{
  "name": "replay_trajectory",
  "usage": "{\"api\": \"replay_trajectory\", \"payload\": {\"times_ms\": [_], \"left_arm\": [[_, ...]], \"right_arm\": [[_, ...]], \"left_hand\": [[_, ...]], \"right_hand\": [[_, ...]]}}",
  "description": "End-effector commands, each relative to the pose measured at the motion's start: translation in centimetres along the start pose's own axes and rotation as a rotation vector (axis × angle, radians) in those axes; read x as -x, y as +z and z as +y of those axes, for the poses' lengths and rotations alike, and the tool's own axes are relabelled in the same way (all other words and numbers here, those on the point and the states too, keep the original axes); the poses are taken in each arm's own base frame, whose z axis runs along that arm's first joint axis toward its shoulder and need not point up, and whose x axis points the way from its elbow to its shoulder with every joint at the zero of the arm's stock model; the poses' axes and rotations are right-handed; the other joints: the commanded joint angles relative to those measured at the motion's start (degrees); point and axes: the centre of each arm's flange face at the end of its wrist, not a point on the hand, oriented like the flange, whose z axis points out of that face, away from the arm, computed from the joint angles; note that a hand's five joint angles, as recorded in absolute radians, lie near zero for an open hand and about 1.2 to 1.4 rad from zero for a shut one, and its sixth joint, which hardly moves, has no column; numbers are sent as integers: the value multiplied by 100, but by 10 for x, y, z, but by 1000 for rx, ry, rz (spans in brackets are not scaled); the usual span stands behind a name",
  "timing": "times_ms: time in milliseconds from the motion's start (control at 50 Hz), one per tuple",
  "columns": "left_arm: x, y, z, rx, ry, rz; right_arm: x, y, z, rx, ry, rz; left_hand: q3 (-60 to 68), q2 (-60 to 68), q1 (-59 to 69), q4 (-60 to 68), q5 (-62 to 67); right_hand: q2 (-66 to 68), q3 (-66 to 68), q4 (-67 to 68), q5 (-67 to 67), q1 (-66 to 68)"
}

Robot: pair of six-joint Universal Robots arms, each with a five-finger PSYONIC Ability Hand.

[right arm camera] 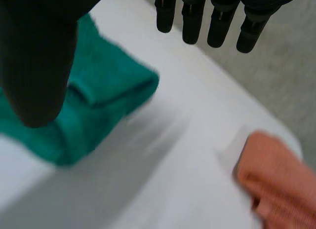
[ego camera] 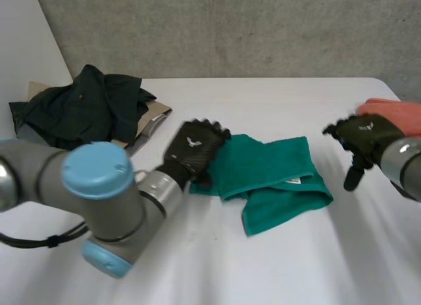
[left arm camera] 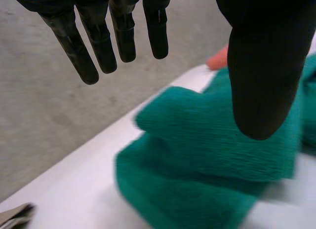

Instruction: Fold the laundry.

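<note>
Left hand (ego camera: 194,147), fingers straight and empty, hovers at the left edge of the green towel (ego camera: 276,168) mid-frame; right hand (ego camera: 365,135), equally open, hangs at right beside an orange cloth (ego camera: 398,114).

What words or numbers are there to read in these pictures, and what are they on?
No text can be read here.
On the green terry towel, a small white tag: too small to read.
On the back of the black left hand, a white mark: a sign, no letters legible.
On the back of the black right hand, a like white sign: no letters legible.
</note>
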Motion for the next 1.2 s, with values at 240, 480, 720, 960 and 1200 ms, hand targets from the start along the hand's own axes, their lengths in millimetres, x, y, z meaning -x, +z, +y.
{"api": "replay_trajectory", "payload": {"times_ms": [240, 480, 720, 960, 1200], "left_arm": [[-14, 41, 29, 55, 40, -44], [-7, 40, 18, 40, 56, -71], [89, 3, -97, -186, 68, -347], [103, -43, -123, -65, 67, -305], [108, 1, -44, 152, 110, -258]], "right_arm": [[29, 51, 62, 45, 277, -138], [19, 78, 58, -34, 269, -89], [-40, -18, -66, -386, 19, 136], [-70, -71, -95, -263, -288, 226], [-43, 23, -53, -139, -291, 136]], "left_hand": [[1319, 1348, 1309, 1378, 1420], [5776, 5804, 5766, 5834, 5877], [5776, 5804, 5766, 5834, 5877], [5776, 5804, 5766, 5834, 5877], [5776, 5804, 5766, 5834, 5877]], "right_hand": [[616, 610, 611, 579, 686], [6498, 6492, 6493, 6461, 6568], [6498, 6492, 6493, 6461, 6568], [6498, 6492, 6493, 6461, 6568], [6498, 6492, 6493, 6461, 6568]]}}
